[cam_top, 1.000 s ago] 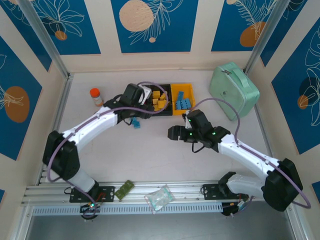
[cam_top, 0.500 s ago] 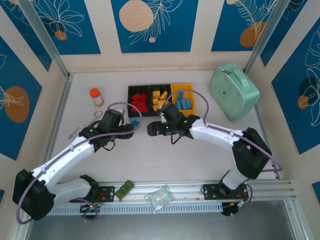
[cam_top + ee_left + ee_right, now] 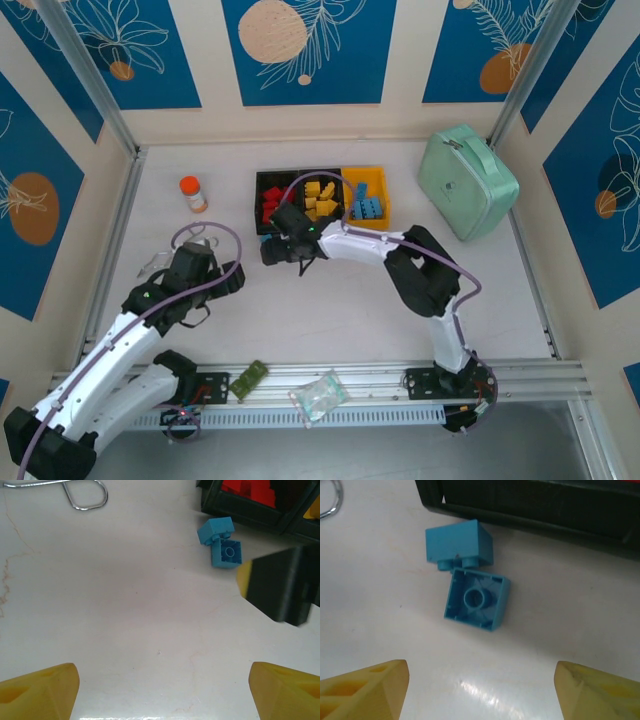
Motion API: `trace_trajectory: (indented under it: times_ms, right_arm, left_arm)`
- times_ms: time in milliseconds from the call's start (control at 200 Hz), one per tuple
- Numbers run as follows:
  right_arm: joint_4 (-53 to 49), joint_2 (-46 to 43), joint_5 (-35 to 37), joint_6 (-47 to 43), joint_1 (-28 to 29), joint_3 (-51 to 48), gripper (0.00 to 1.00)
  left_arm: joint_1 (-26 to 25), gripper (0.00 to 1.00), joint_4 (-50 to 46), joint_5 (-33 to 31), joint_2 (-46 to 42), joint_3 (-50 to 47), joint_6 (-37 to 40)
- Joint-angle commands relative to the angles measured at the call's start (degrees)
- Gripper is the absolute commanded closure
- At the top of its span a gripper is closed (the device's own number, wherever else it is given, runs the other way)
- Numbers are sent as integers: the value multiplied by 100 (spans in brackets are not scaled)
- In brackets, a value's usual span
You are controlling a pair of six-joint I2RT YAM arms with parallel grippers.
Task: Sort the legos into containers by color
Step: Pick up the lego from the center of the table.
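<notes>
You are poising the right gripper (image 3: 480, 692), jaws spread, over two stray blue legos (image 3: 477, 599), apparently for binning; the left gripper (image 3: 162, 692) is gaping empty.

A mint-green rounded case (image 3: 467, 180) with a zip lies at the far right of the white tabletop (image 3: 330, 310), turned at an angle. Well apart from it, at the far left, a small bottle (image 3: 192, 194) with an orange cap stands upright. A bent loop of thin metal wire (image 3: 85, 492) lies flat on the tabletop. On the aluminium rail (image 3: 520, 378) along the near edge rest a small green circuit board (image 3: 248, 380) and, just beside it, a crumpled clear plastic bag (image 3: 319, 397). Blue panels with leaf drawings (image 3: 300, 50) cover the walls.
</notes>
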Motion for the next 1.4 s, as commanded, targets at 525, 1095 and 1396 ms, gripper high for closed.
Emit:
trace_trajectory:
  times_ms: [525,1095,1396]
  right_arm:
    - [-967,1240,674,6,198,1357,48]
    - [-660,457,1008,-175,363,570,65]
    - [-465,-1026,1091,-58,233,-705,65]
  left_arm:
    - [165,13,168,449,74,-410,-311]
    - [177,14,462,614,261,-552,-355]
    - [160,16,1472,1629,763,-675,-262]
